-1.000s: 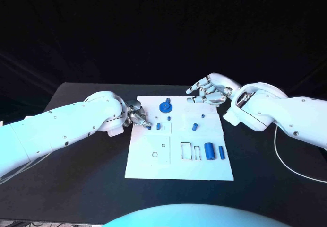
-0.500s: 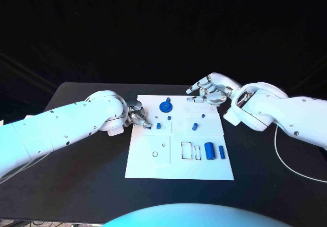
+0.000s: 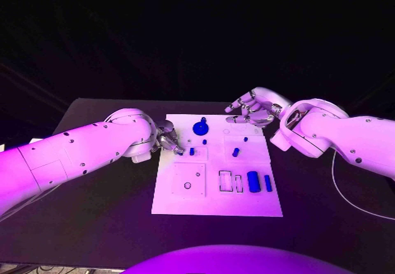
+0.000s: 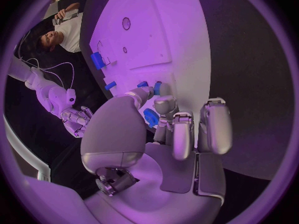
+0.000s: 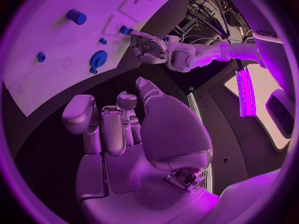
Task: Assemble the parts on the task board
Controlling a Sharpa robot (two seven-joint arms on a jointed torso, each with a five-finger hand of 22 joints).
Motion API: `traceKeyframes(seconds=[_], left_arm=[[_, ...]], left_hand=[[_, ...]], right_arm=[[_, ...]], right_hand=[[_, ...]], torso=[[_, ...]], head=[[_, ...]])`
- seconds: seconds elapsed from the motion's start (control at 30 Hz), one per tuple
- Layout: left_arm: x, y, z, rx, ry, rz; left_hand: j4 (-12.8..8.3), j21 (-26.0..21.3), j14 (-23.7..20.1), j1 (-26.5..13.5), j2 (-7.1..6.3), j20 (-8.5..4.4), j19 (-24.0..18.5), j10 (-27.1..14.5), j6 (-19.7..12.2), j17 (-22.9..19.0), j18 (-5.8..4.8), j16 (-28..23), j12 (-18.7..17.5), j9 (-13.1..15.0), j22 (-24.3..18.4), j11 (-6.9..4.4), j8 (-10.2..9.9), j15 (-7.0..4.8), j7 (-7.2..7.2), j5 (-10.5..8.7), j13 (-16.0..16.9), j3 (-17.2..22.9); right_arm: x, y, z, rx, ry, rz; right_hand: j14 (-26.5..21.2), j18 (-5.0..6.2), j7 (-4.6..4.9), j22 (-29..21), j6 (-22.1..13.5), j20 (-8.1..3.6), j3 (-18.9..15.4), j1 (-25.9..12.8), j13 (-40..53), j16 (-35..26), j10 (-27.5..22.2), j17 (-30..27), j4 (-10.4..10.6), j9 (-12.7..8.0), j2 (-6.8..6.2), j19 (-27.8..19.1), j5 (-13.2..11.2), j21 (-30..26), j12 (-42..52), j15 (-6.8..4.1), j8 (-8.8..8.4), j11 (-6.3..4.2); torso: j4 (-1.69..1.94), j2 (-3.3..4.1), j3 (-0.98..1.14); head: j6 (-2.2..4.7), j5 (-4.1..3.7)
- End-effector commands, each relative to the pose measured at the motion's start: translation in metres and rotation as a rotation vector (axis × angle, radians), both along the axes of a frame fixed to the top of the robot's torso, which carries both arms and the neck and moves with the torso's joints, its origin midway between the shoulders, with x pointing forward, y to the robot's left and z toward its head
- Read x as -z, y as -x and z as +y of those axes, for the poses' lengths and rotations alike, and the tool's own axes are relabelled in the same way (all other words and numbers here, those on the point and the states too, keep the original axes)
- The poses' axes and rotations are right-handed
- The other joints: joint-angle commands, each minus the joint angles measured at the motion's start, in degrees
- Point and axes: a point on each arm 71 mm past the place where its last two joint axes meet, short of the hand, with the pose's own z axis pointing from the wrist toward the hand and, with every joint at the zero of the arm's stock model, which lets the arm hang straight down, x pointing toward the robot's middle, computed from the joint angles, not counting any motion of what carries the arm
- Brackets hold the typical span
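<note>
Board: we log the white task board (image 3: 216, 197) lying flat in the middle of the black table (image 3: 99, 228).
Near row: we count two blue cylinders (image 3: 253, 181) lying side by side at the board's right, next to a rectangular slot (image 3: 225, 180).
Middle row: a small blue peg (image 3: 236, 152) stands right of centre; another small blue part (image 3: 192, 152) stands just beside the left hand.
Left hand: we find the left hand (image 3: 167, 141) at the board's left edge, fingertips pinching a small blue piece (image 4: 151, 117).
Far row: a blue gear (image 3: 201, 127) sits near the far edge.
Right hand: the right hand (image 3: 253, 110) hovers past the far right corner, fingers loosely spread, holding nothing.
</note>
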Motion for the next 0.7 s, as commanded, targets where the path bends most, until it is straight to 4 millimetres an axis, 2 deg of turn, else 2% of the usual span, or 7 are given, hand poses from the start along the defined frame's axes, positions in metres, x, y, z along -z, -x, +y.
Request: traceKeyframes(seconds=[0.03,0.17,0.33,0.7], left_arm=[[0.0036,0.0035,-0.0061,0.036,-0.025,0.024],[0.0052,0.0033,-0.0081,0.041,-0.047,0.038],[0.0068,0.0015,-0.0076,0.031,-0.067,0.049],[0.0075,-0.0015,-0.0081,0.015,-0.076,0.046]], left_hand=[[-7.51,0.24,5.92,-0.92,0.15,-0.54,2.83,0.43,0.54,15.09,0.08,0.14,0.37,0.00,9.65,-0.08,0.11,-0.37,-0.20,0.78,0.23,8.01],[-6.18,0.37,5.92,-2.88,0.96,-0.59,2.90,0.89,1.02,15.09,0.04,0.14,0.97,0.07,9.78,-0.24,0.32,-0.46,-0.46,0.97,0.94,7.37],[-4.50,0.62,5.92,-5.48,1.18,-0.69,3.00,1.26,1.58,15.09,-0.02,0.14,1.49,0.04,9.97,-0.42,0.41,-0.59,-0.75,0.76,1.51,5.59],[-3.07,0.81,5.92,-7.45,1.84,-0.88,3.11,1.47,2.09,15.09,-0.07,0.14,1.93,-0.14,10.16,-0.64,0.30,-0.80,-1.03,0.78,2.04,3.37]], right_arm=[[0.0004,0.0007,0.0011,-0.011,0.002,0.004],[0.0004,0.0009,0.0013,-0.012,0.002,0.005],[0.0003,0.0011,0.0018,-0.013,0.001,0.004],[0.0001,0.0016,0.0018,-0.014,0.001,0.004]], right_hand=[[2.54,0.56,-0.12,-0.06,0.36,-0.06,0.14,-0.29,-0.04,-0.15,-0.03,-0.05,0.32,-0.02,0.35,-0.39,0.17,-0.16,0.18,-0.01,0.34,-0.02],[2.54,0.56,-0.12,-0.06,0.36,-0.06,0.14,-0.29,-0.04,-0.15,-0.03,-0.05,0.32,-0.02,0.35,-0.39,0.17,-0.16,0.18,-0.01,0.34,-0.02],[2.55,0.56,-0.13,-0.08,0.38,-0.06,0.13,-0.25,-0.01,-0.19,-0.02,-0.07,0.33,-0.02,0.36,-0.39,0.22,-0.19,0.25,-0.02,0.36,-0.03],[2.55,0.57,-0.13,-0.11,0.39,-0.06,0.14,-0.22,-0.02,-0.20,-0.02,-0.08,0.33,-0.02,0.38,-0.40,0.26,-0.21,0.25,-0.02,0.37,-0.03]], torso=[[-0.05,-0.02,0.02],[0.02,-0.02,0.05],[0.01,-0.07,0.04],[-0.04,0.00,-0.01]], head=[[-0.03,0.02],[-0.12,0.06],[-0.06,0.09],[0.01,0.13]])
